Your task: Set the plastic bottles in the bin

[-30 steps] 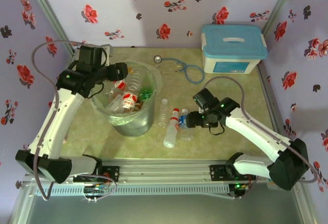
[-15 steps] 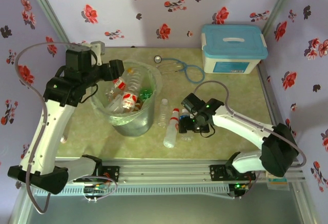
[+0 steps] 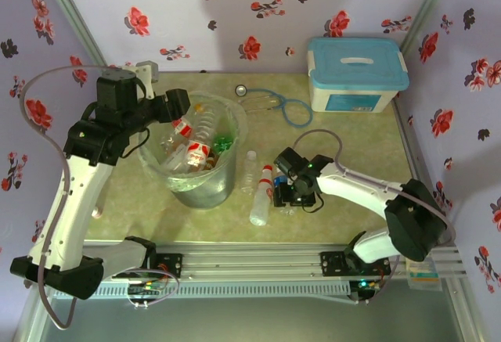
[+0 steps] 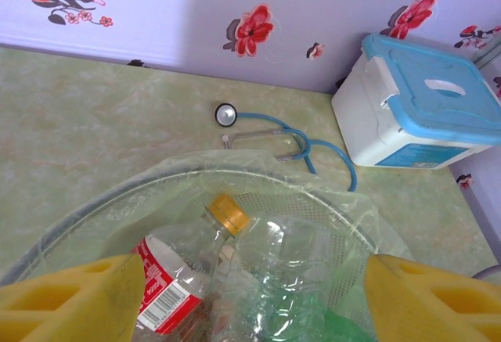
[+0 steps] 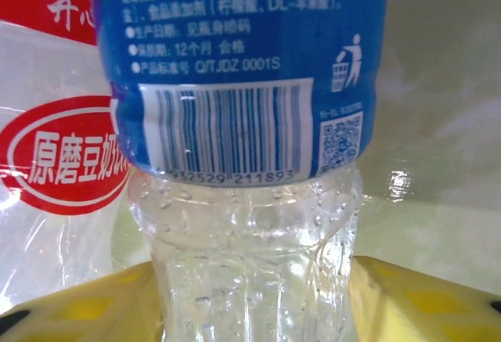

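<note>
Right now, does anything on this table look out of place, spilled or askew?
A stethoscope lies on the table behind the bin, unrelated to bottle sorting. A red-capped bottle lies on its side beside the blue-label bottle held in the right gripper; nothing looks spilled.

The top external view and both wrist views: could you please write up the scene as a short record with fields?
bin: round translucent bucket with clear liner, left part of the table
in bin: several bottles, among them a red-white labelled bottle and a green bottle
left gripper: open, above the bin, holding nothing
right gripper: shut on the blue-labelled bottle, right of the bin
outside bin: clear bottle, red-capped bottle
at the back: stethoscope, white box with light-blue lid
</note>
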Controlling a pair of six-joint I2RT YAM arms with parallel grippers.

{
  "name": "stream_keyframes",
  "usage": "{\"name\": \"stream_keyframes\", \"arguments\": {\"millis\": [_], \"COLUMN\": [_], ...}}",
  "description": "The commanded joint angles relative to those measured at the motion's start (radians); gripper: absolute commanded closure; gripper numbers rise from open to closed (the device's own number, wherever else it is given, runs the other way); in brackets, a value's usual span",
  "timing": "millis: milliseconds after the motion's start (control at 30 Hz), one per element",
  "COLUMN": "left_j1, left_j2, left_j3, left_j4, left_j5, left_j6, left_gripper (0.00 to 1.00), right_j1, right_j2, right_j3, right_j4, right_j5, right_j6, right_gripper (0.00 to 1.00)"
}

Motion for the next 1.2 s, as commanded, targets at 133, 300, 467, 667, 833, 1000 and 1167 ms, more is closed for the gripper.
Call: {"name": "stream_keyframes", "arguments": {"millis": [133, 300, 467, 667, 833, 1000, 1167], "left_j1": [0.005, 0.005, 0.003, -0.004, -0.052, -0.138, -0.214], "left_j2": [-0.002, 0.006, 0.014, 0.016, 0.041, 0.109, 0.198], "left_j3": [-0.017, -0.014, -0.018, -0.051, -0.080, -0.040, 0.003], "left_j4": [0.066, 0.097, 0.148, 0.246, 0.443, 0.535, 0.653], "left_j5": [0.047, 0.086, 0.151, 0.245, 0.393, 0.409, 0.409], "left_j6": [-0.032, -0.056, -0.097, -0.166, -0.262, -0.282, -0.300], "left_gripper": [0.25, 0.25, 0.24, 0.24, 0.19, 0.10, 0.03], "right_j1": [-0.042, -0.111, -0.202, -0.239, -0.246, -0.244, -0.238], "right_j2": [-0.076, -0.136, -0.158, -0.152, -0.116, -0.060, -0.020], "right_j3": [0.005, 0.071, 0.260, 0.468, 0.682, 0.855, 0.909], "right_j4": [-0.064, -0.113, -0.211, -0.249, -0.225, -0.131, 0.040], "right_j5": [0.037, 0.044, 0.049, -0.014, -0.095, -0.224, -0.373], "right_j6": [-0.028, -0.077, -0.180, -0.277, -0.338, -0.346, -0.283], "right_gripper": [0.50, 0.51, 0.52, 0.52, 0.52, 0.53, 0.54]}}
